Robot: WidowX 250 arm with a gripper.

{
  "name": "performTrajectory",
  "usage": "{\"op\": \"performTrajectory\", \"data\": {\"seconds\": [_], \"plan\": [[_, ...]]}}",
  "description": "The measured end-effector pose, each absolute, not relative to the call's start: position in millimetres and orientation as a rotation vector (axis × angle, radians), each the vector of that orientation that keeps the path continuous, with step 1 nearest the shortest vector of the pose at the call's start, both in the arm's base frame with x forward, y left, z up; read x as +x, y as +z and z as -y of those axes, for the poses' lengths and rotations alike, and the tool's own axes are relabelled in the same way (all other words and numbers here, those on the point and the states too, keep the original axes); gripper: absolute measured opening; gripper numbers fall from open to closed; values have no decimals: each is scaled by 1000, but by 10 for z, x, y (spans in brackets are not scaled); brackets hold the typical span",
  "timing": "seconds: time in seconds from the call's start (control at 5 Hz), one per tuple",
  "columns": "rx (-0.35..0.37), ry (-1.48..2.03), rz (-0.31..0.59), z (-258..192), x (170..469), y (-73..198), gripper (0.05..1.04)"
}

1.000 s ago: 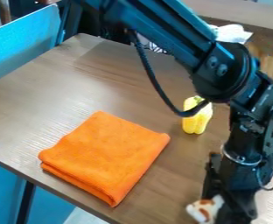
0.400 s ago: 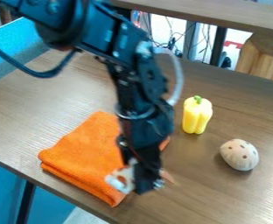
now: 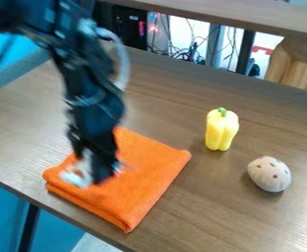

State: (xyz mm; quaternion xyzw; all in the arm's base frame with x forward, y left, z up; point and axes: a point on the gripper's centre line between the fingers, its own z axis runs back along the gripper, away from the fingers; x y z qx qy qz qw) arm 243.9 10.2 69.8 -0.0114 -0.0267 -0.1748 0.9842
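Note:
The gripper (image 3: 96, 170) hangs over the left part of a folded orange cloth (image 3: 143, 182), pointing down. A small white and brown object (image 3: 78, 173) is held at its lower end, blurred, with part of it hidden by the gripper. Whether the object touches the cloth I cannot tell. To the right of the cloth a yellow pepper (image 3: 221, 130) with a green stem stands upright. Farther right lies a beige, egg-shaped thing with dark spots (image 3: 269, 174).
The brown table (image 3: 176, 103) has its near edge running diagonally at the lower left. A blue panel (image 3: 24, 61) borders it at the upper left. Behind the far edge are cables (image 3: 189, 51) and a wooden piece (image 3: 297, 64).
The arm and gripper have swung left from the right front of the table to above the cloth, carrying the white and brown object. The cloth and pepper have not moved.

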Motion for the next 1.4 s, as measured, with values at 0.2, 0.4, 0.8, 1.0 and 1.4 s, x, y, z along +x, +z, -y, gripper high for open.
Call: {"op": "performTrajectory", "data": {"seconds": [0.2, 0.4, 0.8, 1.0, 1.4], "plan": [[-1, -227, 93, -595, 2472, 855, 611], [17, -126, 115, -1148, 2452, 993, 611], [-52, 3, 80, -1868, 2410, 627, 611], [-82, 18, 81, -1970, 2503, 384, 611], [-55, 66, 123, -2051, 2623, 218, 673]]}}
